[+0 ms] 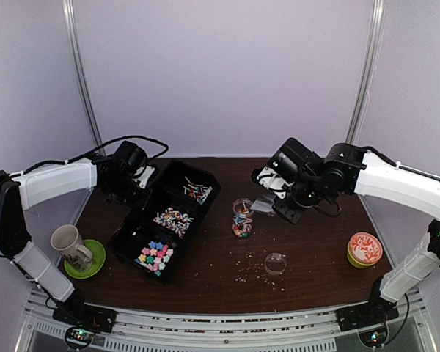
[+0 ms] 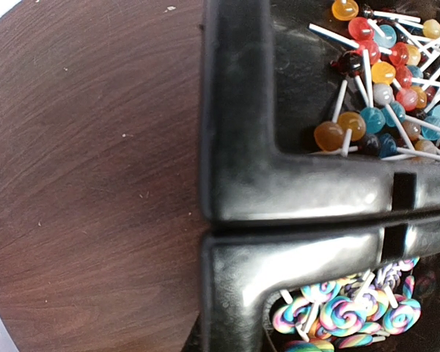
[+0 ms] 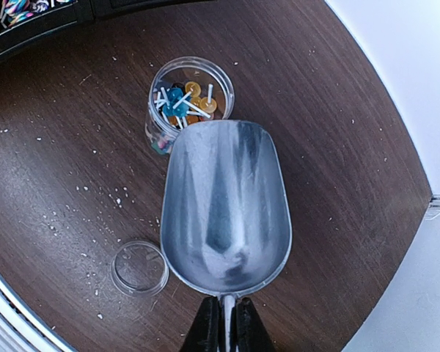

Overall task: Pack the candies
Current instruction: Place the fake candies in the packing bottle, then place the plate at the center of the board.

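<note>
1 ea: jar (image 1: 242,216), lid (image 1: 276,262), scoop (image 3: 224,205), mug (image 1: 68,242), saucer (image 1: 95,261), tin (image 1: 364,249); 3 bins (image 1: 126,236); candies (image 1: 155,254) 3 kinds.

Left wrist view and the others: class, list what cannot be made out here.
- Left pincer: only a dark sliver shows in the left wrist view; in the top view, dark against the black tray.
- Jar: scoop covers part of it, right wrist view.
- Lollipops: cut by frame's right edge, left wrist view.
</note>
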### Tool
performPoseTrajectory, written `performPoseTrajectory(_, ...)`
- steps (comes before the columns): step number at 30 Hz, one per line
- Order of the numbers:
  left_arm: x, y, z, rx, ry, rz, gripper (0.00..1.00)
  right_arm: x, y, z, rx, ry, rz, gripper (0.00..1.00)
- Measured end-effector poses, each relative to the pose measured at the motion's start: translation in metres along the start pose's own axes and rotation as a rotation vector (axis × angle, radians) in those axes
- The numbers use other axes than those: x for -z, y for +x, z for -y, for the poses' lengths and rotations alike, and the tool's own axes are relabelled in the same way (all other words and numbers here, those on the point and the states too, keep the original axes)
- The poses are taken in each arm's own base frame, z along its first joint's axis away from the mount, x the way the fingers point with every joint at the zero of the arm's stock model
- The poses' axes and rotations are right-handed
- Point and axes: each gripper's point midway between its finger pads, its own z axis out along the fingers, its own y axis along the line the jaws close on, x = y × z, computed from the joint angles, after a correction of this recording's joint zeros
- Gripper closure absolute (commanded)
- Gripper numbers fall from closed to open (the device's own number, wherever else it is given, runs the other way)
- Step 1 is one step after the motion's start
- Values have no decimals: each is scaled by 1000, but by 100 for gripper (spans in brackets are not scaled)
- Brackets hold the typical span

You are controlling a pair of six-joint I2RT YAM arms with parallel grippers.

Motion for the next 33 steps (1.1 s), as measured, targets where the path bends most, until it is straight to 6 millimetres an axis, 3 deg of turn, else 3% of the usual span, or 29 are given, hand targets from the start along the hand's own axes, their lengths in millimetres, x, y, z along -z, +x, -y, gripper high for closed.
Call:
performPoseTrajectory(11, 0, -1, -7, 23, -8, 2, 100, 7, 0, 3, 17, 1, -17, 100)
performPoseTrajectory(17, 1, -2, -24, 70, -28, 5, 100, 5, -7, 13, -26, 30, 14, 100)
performPoseTrajectory(25, -4, -1, -54, 146, -61, -1, 100, -12, -15, 48, -178, 92, 97, 100)
performPoseTrajectory(33, -31, 11, -75, 222, -78, -74, 100, -43, -2, 108, -400, 190, 141, 100)
